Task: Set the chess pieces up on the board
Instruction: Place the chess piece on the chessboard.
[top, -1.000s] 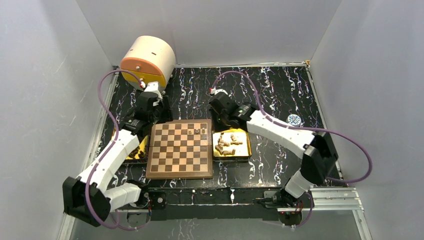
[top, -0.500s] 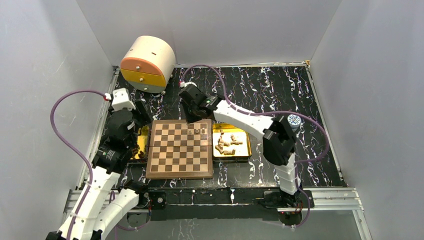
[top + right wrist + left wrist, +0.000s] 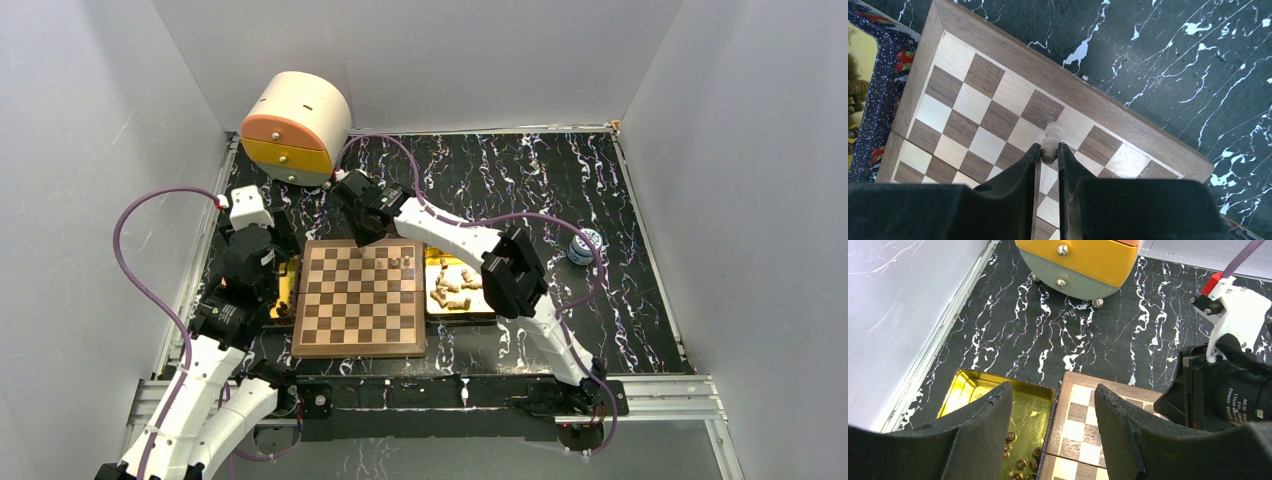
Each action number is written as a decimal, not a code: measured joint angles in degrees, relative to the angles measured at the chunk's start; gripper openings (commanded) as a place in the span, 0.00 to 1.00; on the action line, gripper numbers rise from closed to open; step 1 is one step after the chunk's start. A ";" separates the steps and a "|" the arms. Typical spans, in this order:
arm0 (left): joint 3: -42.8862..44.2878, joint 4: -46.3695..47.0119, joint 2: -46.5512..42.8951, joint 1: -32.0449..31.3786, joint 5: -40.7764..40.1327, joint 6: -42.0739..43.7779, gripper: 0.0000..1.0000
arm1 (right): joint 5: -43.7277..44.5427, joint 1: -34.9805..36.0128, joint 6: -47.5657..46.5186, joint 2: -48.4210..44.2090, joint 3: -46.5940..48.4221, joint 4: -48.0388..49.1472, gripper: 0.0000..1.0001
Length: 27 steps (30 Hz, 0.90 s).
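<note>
The board (image 3: 360, 300) lies mid-table, with a few light tan chess pieces (image 3: 396, 262) standing near its far right corner. My right gripper (image 3: 1048, 147) is shut on one light tan chess piece (image 3: 1052, 136), low over a square in the board's (image 3: 973, 107) far row; from above this gripper (image 3: 362, 238) sits at the far edge, left of centre. My left gripper (image 3: 1052, 387) is open and holds nothing, hovering over the seam between a gold tray (image 3: 965, 385) and the board (image 3: 1083, 415). Dark brown pieces (image 3: 1020, 464) lie in that tray.
A second gold tray (image 3: 487, 303) with loose tan pieces (image 3: 452, 287) sits right of the board. A round cream and orange drawer unit (image 3: 295, 125) stands at the back left. A small blue and white round object (image 3: 583, 246) lies far right. Grey walls enclose the table.
My right arm has swung left from the right tray to the board's far edge, carrying the piece. My left arm has risen and shifted left.
</note>
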 measured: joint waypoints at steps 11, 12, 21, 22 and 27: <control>-0.09 1.16 -0.22 0.00 -0.28 0.35 0.59 | 0.37 -0.48 -0.87 2.43 4.90 -3.39 0.25; -0.09 1.22 -0.22 0.00 -0.28 0.35 0.59 | 0.31 -0.63 -0.85 2.64 4.92 -3.69 0.25; -0.59 1.49 -0.26 0.00 -0.26 0.52 0.60 | -0.72 -2.99 -0.66 3.17 4.81 -6.21 0.25; -0.76 1.57 -0.26 0.00 -0.26 0.52 0.60 | -0.92 -3.28 -0.63 3.17 4.79 -6.29 0.25; -0.87 1.68 -0.26 0.00 -0.26 0.68 0.60 | -1.79 -4.26 -0.44 3.17 4.00 -6.38 0.25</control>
